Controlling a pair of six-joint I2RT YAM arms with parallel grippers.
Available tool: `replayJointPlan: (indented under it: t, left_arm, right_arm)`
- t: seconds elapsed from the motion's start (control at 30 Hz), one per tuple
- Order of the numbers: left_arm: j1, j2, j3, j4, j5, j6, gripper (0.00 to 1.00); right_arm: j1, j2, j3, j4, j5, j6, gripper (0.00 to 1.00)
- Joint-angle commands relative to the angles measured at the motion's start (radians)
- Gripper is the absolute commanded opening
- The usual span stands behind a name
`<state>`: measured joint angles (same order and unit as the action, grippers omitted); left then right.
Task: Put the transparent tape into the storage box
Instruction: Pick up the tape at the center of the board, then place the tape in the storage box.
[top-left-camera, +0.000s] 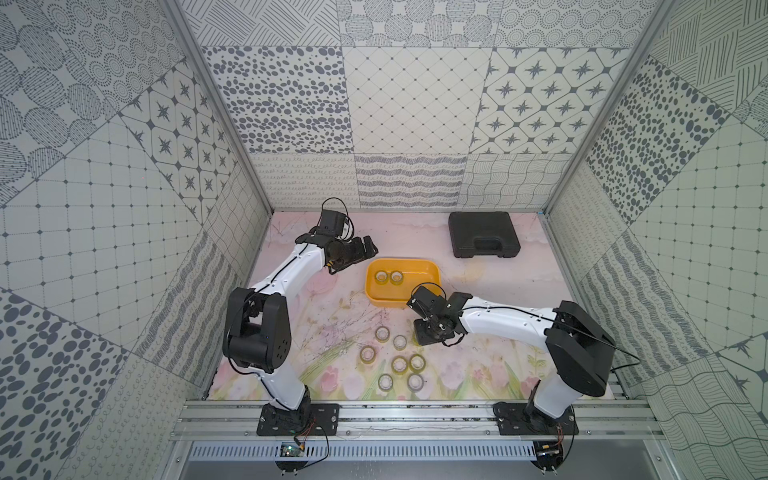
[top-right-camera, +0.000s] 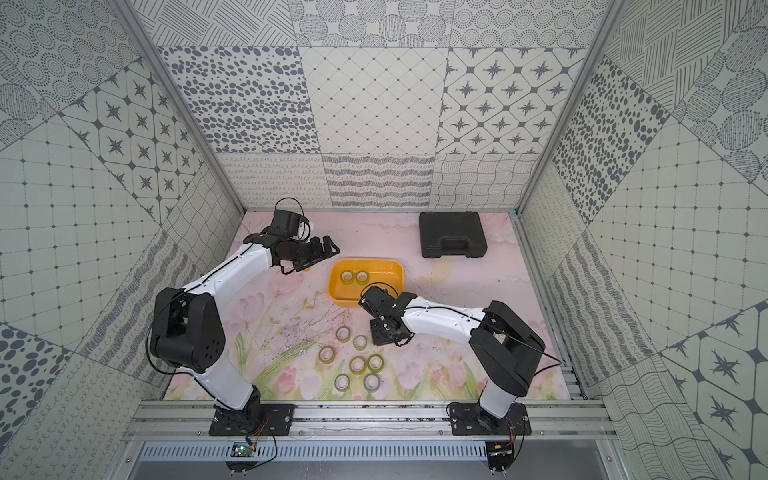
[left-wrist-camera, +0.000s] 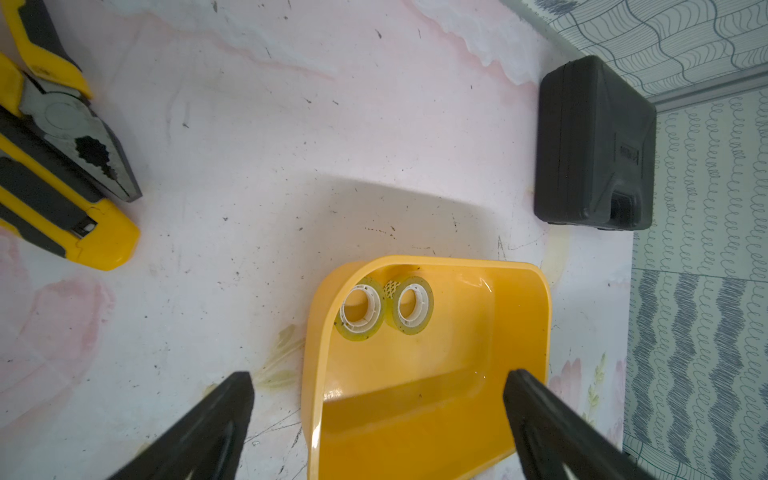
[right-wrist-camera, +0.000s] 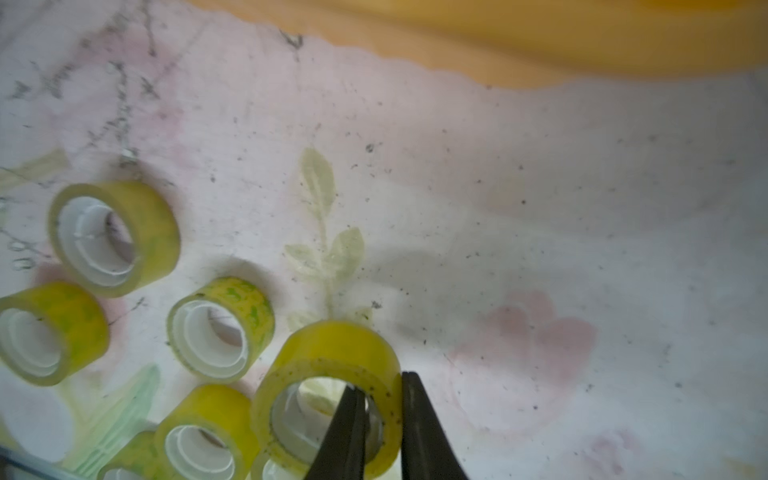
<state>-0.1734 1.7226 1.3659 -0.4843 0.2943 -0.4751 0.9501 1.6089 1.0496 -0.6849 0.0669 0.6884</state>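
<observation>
A transparent tape roll (right-wrist-camera: 332, 349) is clamped by its wall in the right tool (right-wrist-camera: 380, 382), the yellow storage box (top-left-camera: 419, 284) lying just beyond.

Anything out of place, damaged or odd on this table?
Nothing spilled or broken. Two strays though: pliers and a yellow utility knife lie on the mat, apart from the storage box, and have no part in a tape job. The mat itself is speckled with dark scuffs.
</observation>
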Motion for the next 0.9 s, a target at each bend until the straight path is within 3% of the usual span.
replayJointPlan:
  t: [0.0,0.23,0.57,0.87]
  left_arm:
    - [0.005,-0.053,0.010,-0.015,-0.069,0.043,0.99]
    - [0.005,-0.142,-0.058,0.067,-0.098,0.050,0.99]
    - [0.004,-0.086,-0.017,0.042,-0.059,0.039,0.99]
    - [0.006,-0.085,-0.021,0.042,-0.042,0.033,0.99]
  right_arm:
    - [-0.020,-0.098,0.061,-0.045,0.045,-0.039,0.11]
    - [-0.124,-0.089,0.209,-0.065,0.004,-0.120,0.11]
    - [-0.229,0.228,0.472,-0.065,-0.024,-0.208,0.11]
    - [-0.307,0.427,0.585,-0.028,0.027,-0.250,0.08]
